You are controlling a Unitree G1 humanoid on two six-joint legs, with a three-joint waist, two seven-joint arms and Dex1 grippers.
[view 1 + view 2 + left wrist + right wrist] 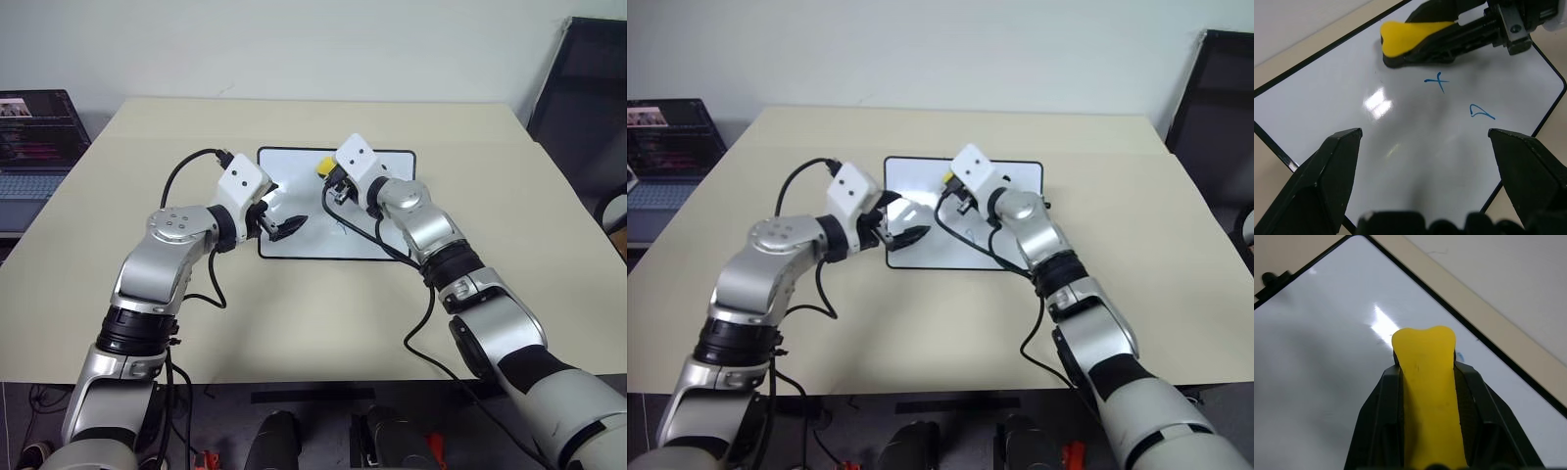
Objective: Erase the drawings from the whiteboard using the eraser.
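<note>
Nearest, the left gripper [284, 227] hovers over the near left part of the whiteboard [294, 245], its two black fingers [1327, 171] spread wide apart with nothing between them. Beyond those fingertips, in the left wrist view, lie two of the drawings: an "x"-like blue mark [1437, 82] and, beside it toward the board's rounded corner, a "9"-like mark [1480, 112]. Both sit on bare glossy white, apart from either gripper.

Farther on, just past the "x", the right gripper [330, 176] is clamped on the eraser [1410, 39], the yellow block pinched between its black fingers [1381, 421] with the rounded front end sticking out ahead of them. The eraser's dark underside faces the board and is held up clear of it. In the right wrist view a faint trace of blue [1459, 356] peeks out just beside the eraser's tip, possibly what is left of the third mark; it is too small to read.

Ahead of the right gripper runs the board's thin black frame [1488, 345], then the beige table [490, 137] carrying the board. A small black knob [1268, 278] sits on the frame off to one side of the eraser. Well beyond the left gripper, off the table's far corner, stands an open laptop [34, 137].
</note>
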